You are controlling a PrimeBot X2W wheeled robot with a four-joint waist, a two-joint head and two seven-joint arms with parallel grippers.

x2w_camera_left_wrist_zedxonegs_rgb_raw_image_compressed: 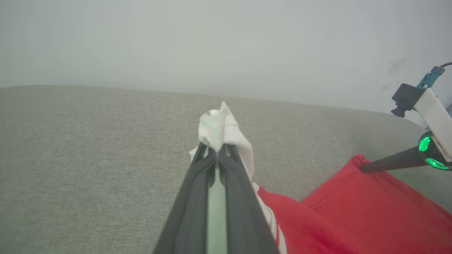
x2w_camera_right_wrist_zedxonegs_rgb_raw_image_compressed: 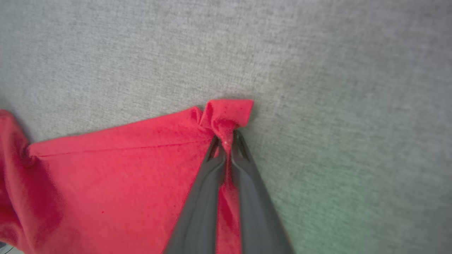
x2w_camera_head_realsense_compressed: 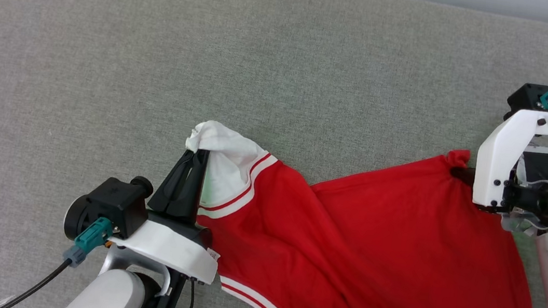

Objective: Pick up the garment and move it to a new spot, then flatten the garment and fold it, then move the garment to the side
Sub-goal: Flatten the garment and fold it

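Grey fabric cushion (x2w_camera_head_realsense_compressed: 109,50) spreads across the head view, its far edge rounded at the left corner. At the near left, the left gripper (x2w_camera_head_realsense_compressed: 198,152) points away from the robot with its two dark fingers pressed together on the white sleeve (x2w_camera_head_realsense_compressed: 223,163) of the garment (x2w_camera_head_realsense_compressed: 373,239). A bunch of white cloth pokes out past the fingertips. In the left wrist view the left gripper (x2w_camera_left_wrist_zedxonegs_rgb_raw_image_compressed: 217,150) shows the same pinch: the sleeve (x2w_camera_left_wrist_zedxonegs_rgb_raw_image_compressed: 226,130) stands up in a crumpled peak above the closed tips, lifted off the cushion (x2w_camera_left_wrist_zedxonegs_rgb_raw_image_compressed: 88,158), with a pale wall (x2w_camera_left_wrist_zedxonegs_rgb_raw_image_compressed: 212,35) behind.

Just right of the sleeve runs its red-white striped trim (x2w_camera_head_realsense_compressed: 243,192), and from there the red body of the garment stretches rightward and toward the near edge, with a diagonal fold through its middle. A second striped band (x2w_camera_head_realsense_compressed: 261,304) edges the cloth at the near side.

At the far right, the right gripper (x2w_camera_head_realsense_compressed: 460,172) pinches a red corner of the garment. In the right wrist view the right gripper (x2w_camera_right_wrist_zedxonegs_rgb_raw_image_compressed: 227,139) is clamped on that corner, a small red tuft (x2w_camera_right_wrist_zedxonegs_rgb_raw_image_compressed: 229,111) bunching beyond the tips, the garment (x2w_camera_right_wrist_zedxonegs_rgb_raw_image_compressed: 106,183) lying to the view's left on the cushion (x2w_camera_right_wrist_zedxonegs_rgb_raw_image_compressed: 317,70).
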